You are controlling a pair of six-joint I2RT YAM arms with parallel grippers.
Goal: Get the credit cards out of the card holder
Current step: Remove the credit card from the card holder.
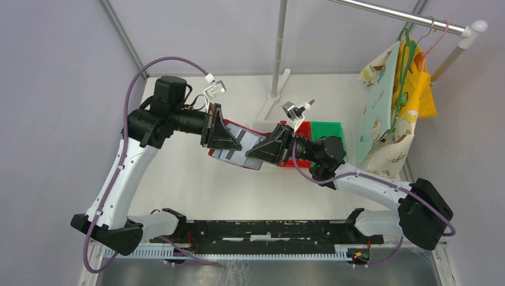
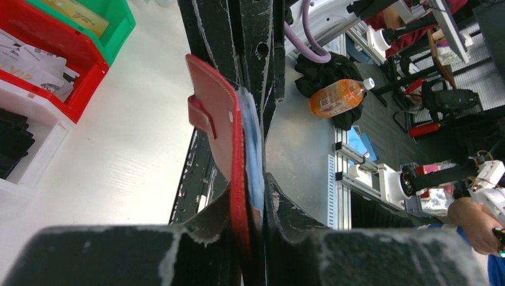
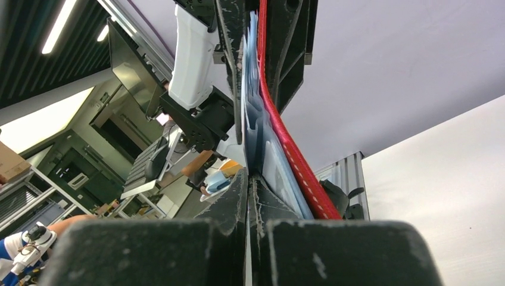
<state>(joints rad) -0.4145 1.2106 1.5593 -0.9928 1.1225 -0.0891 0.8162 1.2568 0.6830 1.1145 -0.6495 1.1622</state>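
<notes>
The red card holder [image 1: 237, 155] hangs open in the air between my two grippers, its grey-blue pockets facing up. My left gripper [image 1: 225, 136] is shut on its left part; in the left wrist view the holder [image 2: 217, 113] runs edge-on up from the closed jaws of that gripper [image 2: 247, 190], snap tab showing. My right gripper [image 1: 261, 152] is at the holder's right end. In the right wrist view this gripper [image 3: 248, 179] is shut at the holder's grey-blue pockets, beside its red edge [image 3: 286, 143]. The cards are hidden.
Behind the grippers stand a white bin [image 1: 265, 126], a red bin [image 1: 305, 127] and a green bin [image 1: 326, 128]; the left wrist view shows the red bin [image 2: 71, 59] holding cards. A pole [image 1: 277, 47] stands at the back; clothes hang on a rail [image 1: 393, 101] at the right.
</notes>
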